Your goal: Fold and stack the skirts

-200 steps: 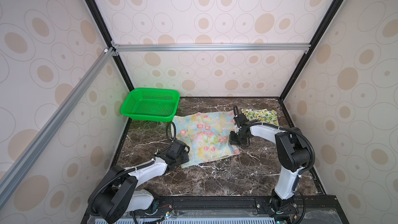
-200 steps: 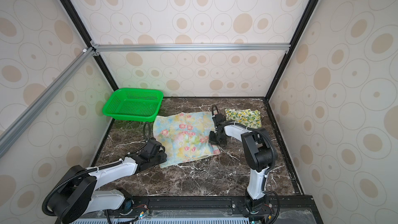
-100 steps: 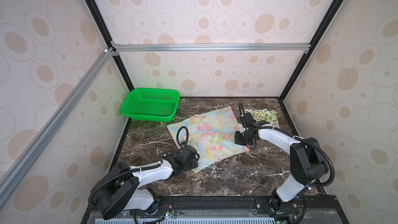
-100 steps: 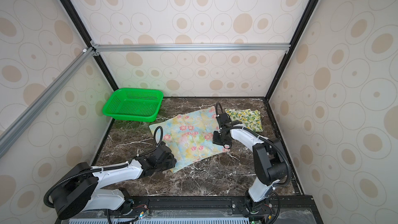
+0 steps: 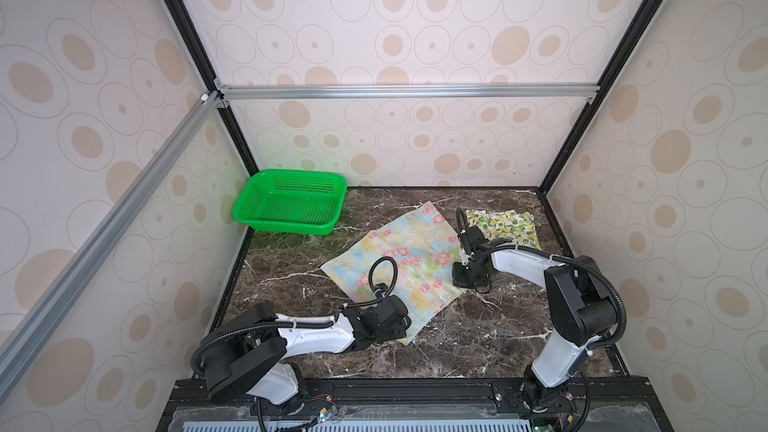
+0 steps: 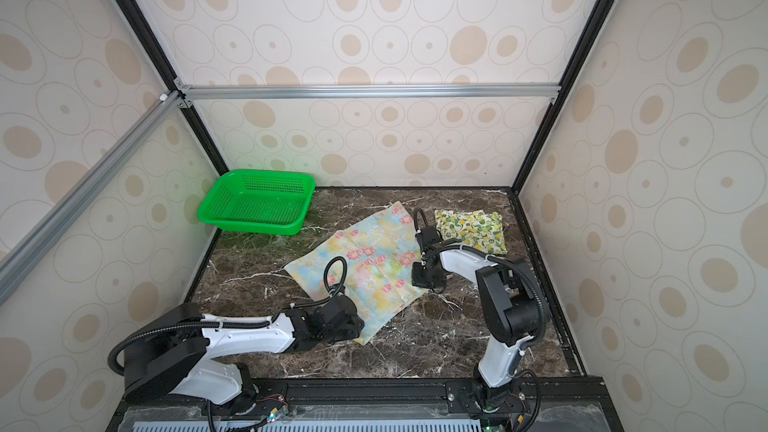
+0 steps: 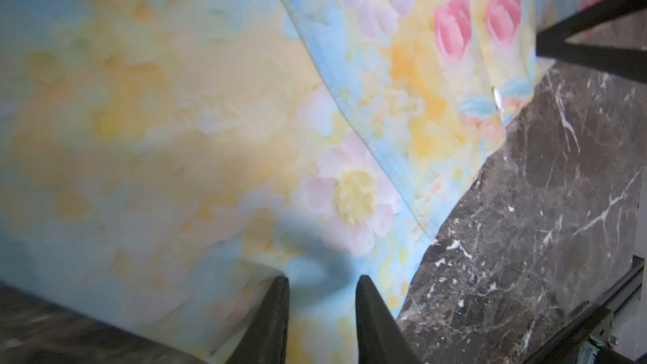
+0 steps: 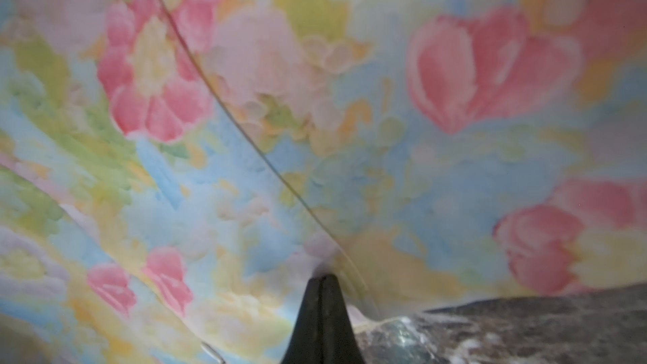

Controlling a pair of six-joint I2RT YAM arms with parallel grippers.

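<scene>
Two skirts: my left gripper [image 7: 320, 280], jaws slightly apart, sits at the near corner of the floral skirt [image 5: 403, 259] spread in the middle; my right gripper [image 8: 322, 278] pinches its right edge; the lemon skirt [image 5: 503, 224] lies folded far right.

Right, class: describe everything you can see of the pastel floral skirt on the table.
The floral skirt is thin cloth, pastel yellow and blue with pink flowers, stitched hem visible. It lies spread nearly flat and skewed on the dark marble table, creased by fold lines. The right end effector is shut, pinching its edge; the left end effector, jaws apart, sits over its near corner.
</scene>
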